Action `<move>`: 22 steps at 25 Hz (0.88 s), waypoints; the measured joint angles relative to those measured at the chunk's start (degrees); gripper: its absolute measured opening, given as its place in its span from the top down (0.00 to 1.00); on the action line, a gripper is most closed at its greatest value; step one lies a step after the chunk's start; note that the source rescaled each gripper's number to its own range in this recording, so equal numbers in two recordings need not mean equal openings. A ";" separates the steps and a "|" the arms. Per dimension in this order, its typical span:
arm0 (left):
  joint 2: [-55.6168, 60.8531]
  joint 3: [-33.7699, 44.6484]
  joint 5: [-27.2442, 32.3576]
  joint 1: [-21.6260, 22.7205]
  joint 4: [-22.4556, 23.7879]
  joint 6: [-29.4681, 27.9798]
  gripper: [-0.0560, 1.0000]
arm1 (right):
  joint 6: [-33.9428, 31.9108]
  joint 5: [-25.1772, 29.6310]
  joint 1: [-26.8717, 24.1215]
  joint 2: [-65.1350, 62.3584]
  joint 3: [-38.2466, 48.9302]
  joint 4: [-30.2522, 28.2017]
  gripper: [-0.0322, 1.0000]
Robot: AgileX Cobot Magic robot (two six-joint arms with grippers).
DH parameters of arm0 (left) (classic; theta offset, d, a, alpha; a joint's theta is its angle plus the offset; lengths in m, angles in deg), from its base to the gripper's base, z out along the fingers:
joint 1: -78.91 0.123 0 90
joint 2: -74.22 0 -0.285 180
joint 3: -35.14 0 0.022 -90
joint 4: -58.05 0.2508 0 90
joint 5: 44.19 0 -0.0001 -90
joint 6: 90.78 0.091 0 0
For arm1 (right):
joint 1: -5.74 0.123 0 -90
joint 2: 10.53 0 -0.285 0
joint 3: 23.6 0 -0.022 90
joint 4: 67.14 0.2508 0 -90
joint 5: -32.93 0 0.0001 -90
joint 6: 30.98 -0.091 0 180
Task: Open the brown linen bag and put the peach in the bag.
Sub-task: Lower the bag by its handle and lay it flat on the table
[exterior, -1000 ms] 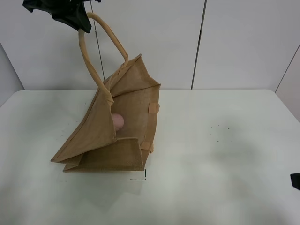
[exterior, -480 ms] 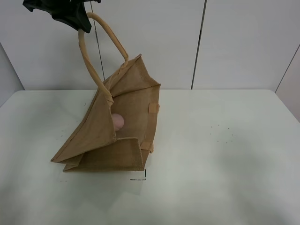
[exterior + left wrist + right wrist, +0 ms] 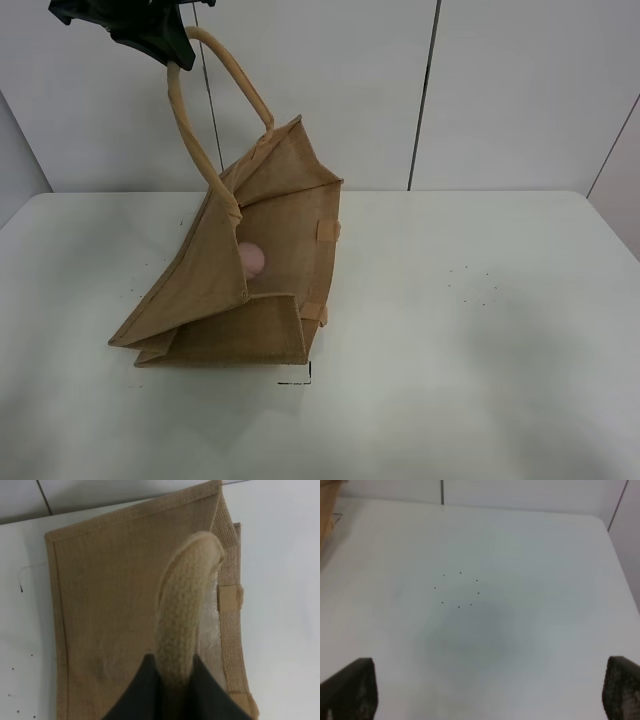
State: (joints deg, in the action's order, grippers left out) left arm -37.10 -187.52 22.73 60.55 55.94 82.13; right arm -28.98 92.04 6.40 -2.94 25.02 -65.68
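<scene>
With one handle (image 3: 235, 75) clamped in the left gripper (image 3: 174, 680) above the brown linen bag (image 3: 275, 215), the peach (image 3: 252, 260) lying inside the bag and the right gripper (image 3: 490, 695) spread apart well clear of it, the peach could be rolled out if the handle were dropped abruptly

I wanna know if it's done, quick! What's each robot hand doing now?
Left gripper: closed on the brown linen bag's handle, holding it up.
Right gripper: open, holding nothing.
</scene>
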 joint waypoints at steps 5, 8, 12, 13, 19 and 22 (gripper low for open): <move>0.00 0.00 0.00 0.00 0.00 0.04 0.95 | -0.40 0.00 0.00 0.00 0.14 -0.37 0.00; 0.00 0.00 0.00 0.00 0.00 0.04 0.95 | -0.60 0.00 0.00 0.00 0.27 -0.39 0.00; -0.07 0.00 0.00 0.00 0.00 0.04 0.95 | -0.60 0.00 0.00 0.00 0.27 -0.50 0.00; -0.13 0.00 0.00 0.00 0.00 0.04 0.95 | -0.60 0.00 0.00 0.00 0.27 -0.50 0.00; -2.46 0.00 0.00 0.00 -0.11 0.04 0.95 | -0.60 0.00 0.00 0.00 0.27 -0.50 0.00; -4.10 0.00 -0.05 0.00 -0.22 0.04 0.95 | -0.60 0.00 0.00 0.00 0.27 -0.50 0.00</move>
State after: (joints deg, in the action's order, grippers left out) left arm -41.20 -187.52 22.68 60.55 55.72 82.18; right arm -29.59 92.04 6.40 -2.94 25.29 -66.19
